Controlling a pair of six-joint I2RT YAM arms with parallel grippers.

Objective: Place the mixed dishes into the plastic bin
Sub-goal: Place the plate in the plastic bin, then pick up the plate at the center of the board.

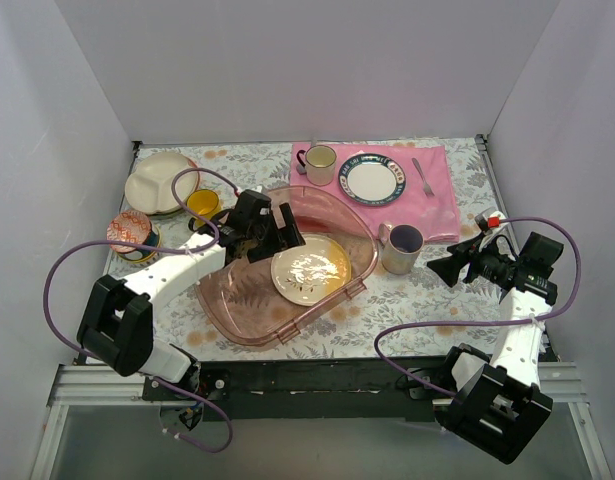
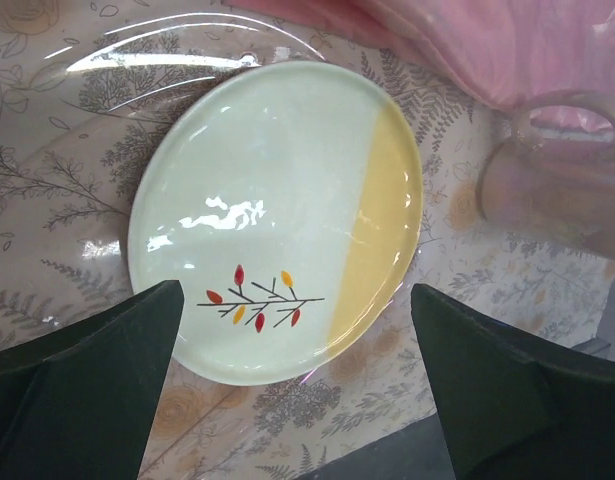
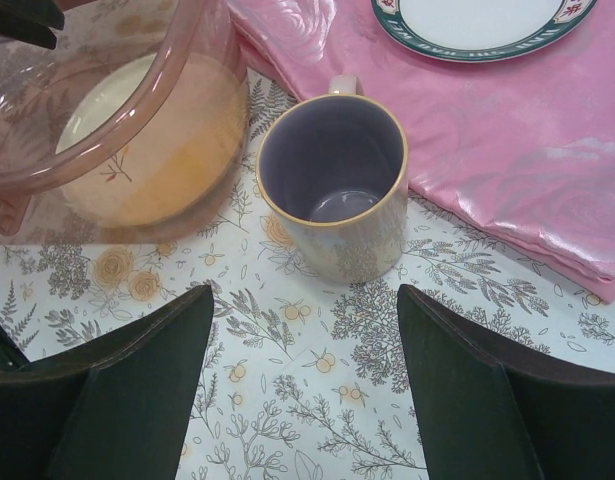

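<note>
Top view, left claw: my left claw (image 1: 279, 232) hangs at frame centre over the plastic bin (image 1: 227, 312), its jaws spread wide and gripping nothing.
Top view, bin: the mint-green plate (image 1: 310, 272) lies flat on the bin floor, toward its right end, so one dish is in.
Top view, waiting dishes: the cream three-section plate (image 1: 159, 182), yellow mug (image 1: 203, 203) and patterned bowl (image 1: 132, 235) cluster at upper left on the surface (image 1: 407, 300), outside the bin.
Top view, right claw: my right claw (image 1: 442, 268) sits at frame right, jaws apart and empty, pointing at the grey mug (image 1: 402, 247) just right of the bin. I judge that mug to be its likely pick.
Left wrist view: both fingers (image 2: 107, 380) stand clear at the lower corners. The mint-green plate (image 2: 277, 200) fills the centre and neither finger touches it.
Right wrist view: the grey mug (image 3: 337, 190) stands upright at centre, ahead of the gap between my fingers (image 3: 137, 390), which suits a straight reach. The bin wall (image 3: 187, 90) curves across the upper left, just beside the mug.
</note>
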